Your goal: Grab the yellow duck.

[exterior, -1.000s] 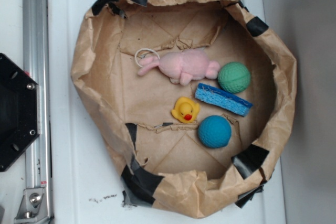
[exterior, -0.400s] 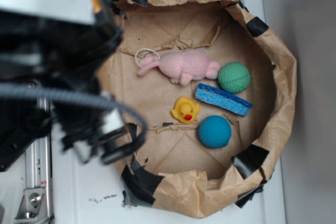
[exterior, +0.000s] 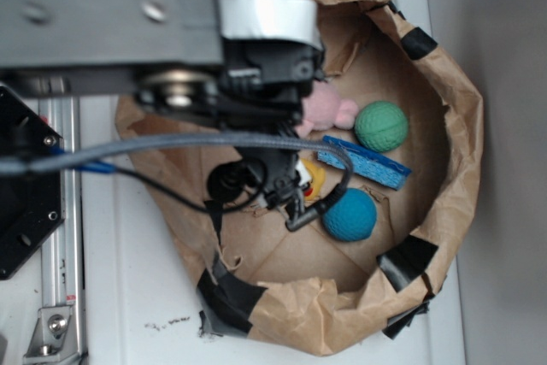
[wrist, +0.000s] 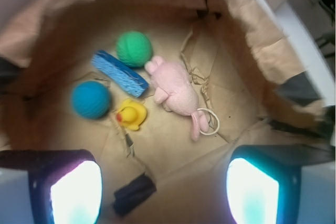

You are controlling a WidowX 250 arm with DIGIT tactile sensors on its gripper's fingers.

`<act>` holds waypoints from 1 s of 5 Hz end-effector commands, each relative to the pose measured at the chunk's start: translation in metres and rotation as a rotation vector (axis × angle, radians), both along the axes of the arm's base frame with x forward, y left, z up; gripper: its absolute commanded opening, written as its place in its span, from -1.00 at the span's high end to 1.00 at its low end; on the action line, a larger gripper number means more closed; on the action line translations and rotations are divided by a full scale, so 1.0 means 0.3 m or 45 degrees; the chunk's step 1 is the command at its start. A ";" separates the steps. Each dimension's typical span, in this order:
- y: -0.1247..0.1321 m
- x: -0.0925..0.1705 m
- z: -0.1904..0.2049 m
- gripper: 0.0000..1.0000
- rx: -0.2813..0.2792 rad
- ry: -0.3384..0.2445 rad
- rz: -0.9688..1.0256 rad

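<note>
Gripper [wrist: 164,182] spread wide, empty, two glowing fingers [wrist: 73,192] framing the bottom corners of the wrist view, poised above the floor of a crumpled brown paper basin [wrist: 247,40] patched with black tape. Small glossy yellow rubber duck [wrist: 131,114] with an orange-red beak sitting on the paper floor, between the fingers' lines and farther in, untouched. Just beside it: a teal textured ball [wrist: 91,99] on one side, a blue rectangular sponge [wrist: 119,73] behind, touching a green textured ball [wrist: 134,49]. Pink plush animal [wrist: 176,92] with a white ring at its end lying close to the duck's other side. Seen from the exterior camera, black arm body and grey braided cable [exterior: 197,144] covering most of the basin's left half, only a sliver of the duck [exterior: 314,179] peeking out beside the sponge [exterior: 366,162].
</note>
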State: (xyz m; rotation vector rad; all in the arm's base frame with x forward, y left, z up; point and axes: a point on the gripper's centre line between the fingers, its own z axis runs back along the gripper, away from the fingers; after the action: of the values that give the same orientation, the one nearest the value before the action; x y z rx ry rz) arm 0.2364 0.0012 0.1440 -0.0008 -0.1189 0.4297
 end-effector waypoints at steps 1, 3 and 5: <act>0.001 0.053 -0.155 -1.00 0.078 0.023 0.026; -0.029 0.085 -0.299 -1.00 0.175 0.099 0.012; -0.124 0.080 -0.393 -1.00 -0.016 0.139 -0.146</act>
State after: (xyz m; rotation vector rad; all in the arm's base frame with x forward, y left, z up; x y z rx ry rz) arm 0.2587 -0.0387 0.0215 0.0246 0.0160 0.3254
